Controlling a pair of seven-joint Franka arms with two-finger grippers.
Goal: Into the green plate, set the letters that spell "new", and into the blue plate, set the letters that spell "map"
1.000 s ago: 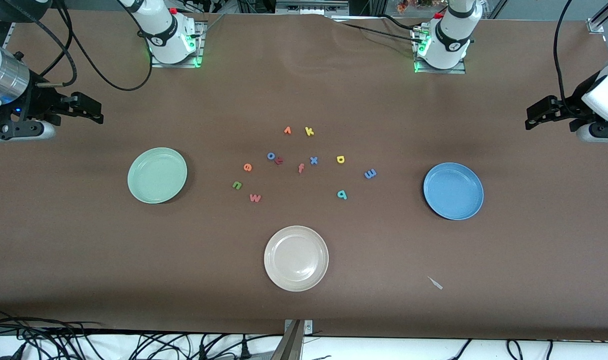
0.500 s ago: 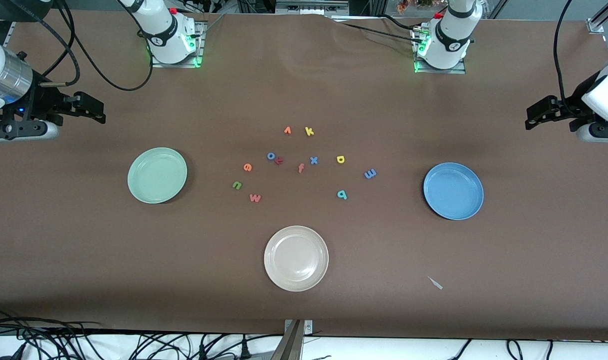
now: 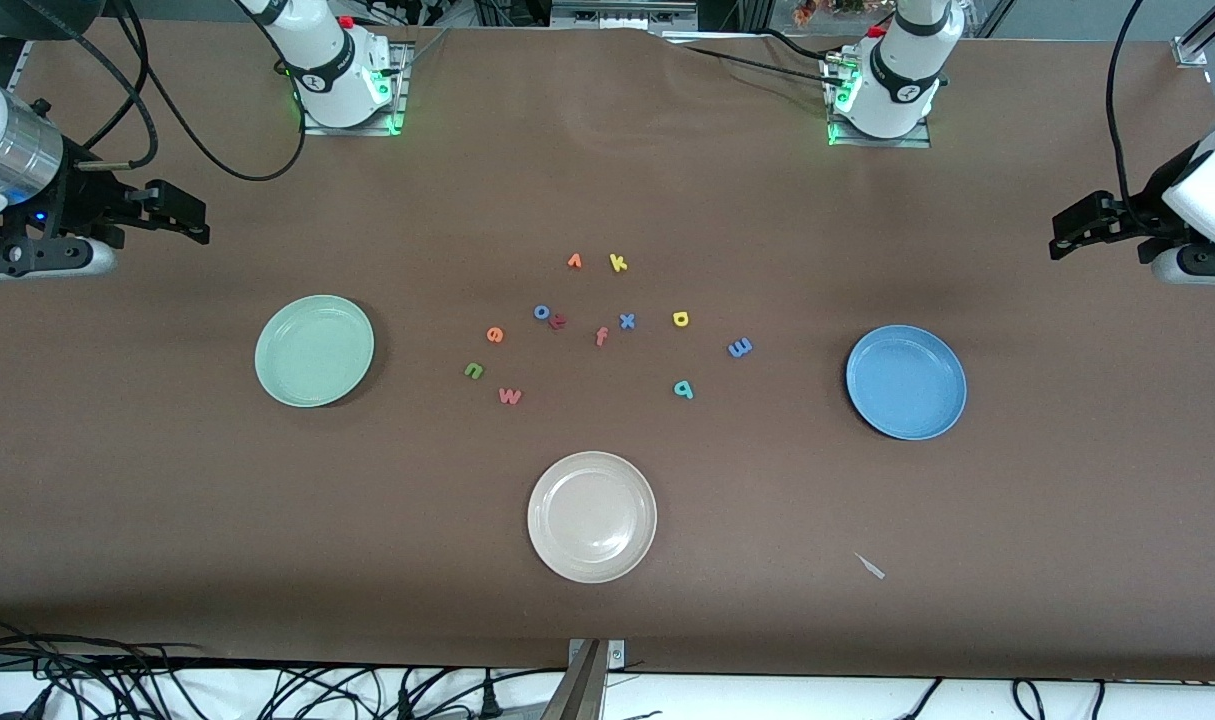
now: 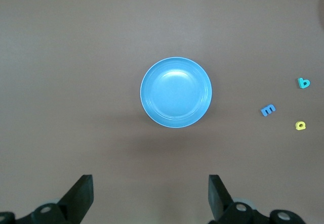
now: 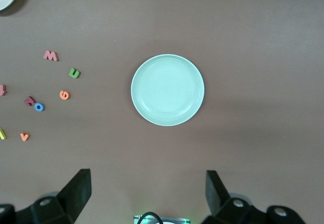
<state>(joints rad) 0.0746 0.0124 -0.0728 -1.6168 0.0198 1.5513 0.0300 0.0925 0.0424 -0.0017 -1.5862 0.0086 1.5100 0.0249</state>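
Note:
The green plate (image 3: 314,350) lies toward the right arm's end, the blue plate (image 3: 906,382) toward the left arm's end. Between them lie the green n (image 3: 474,371), orange e (image 3: 495,334) and salmon w (image 3: 509,396), then the yellow a (image 3: 681,319), blue m (image 3: 740,348) and teal p (image 3: 683,389). My right gripper (image 3: 192,218) hangs open high over the table's end, with the green plate (image 5: 167,90) below it. My left gripper (image 3: 1067,232) hangs open the same way, with the blue plate (image 4: 175,92) below it. Both hold nothing.
A beige-white plate (image 3: 592,516) sits nearer the front camera than the letters. Other letters lie among them: orange v (image 3: 574,261), yellow k (image 3: 618,263), blue o (image 3: 542,312), a dark red letter (image 3: 558,321), f (image 3: 601,336), blue x (image 3: 627,321). A small pale scrap (image 3: 870,566) lies near the front edge.
The right arm's wrist has shifted very slightly. The left arm, the plates and the letters have not moved.

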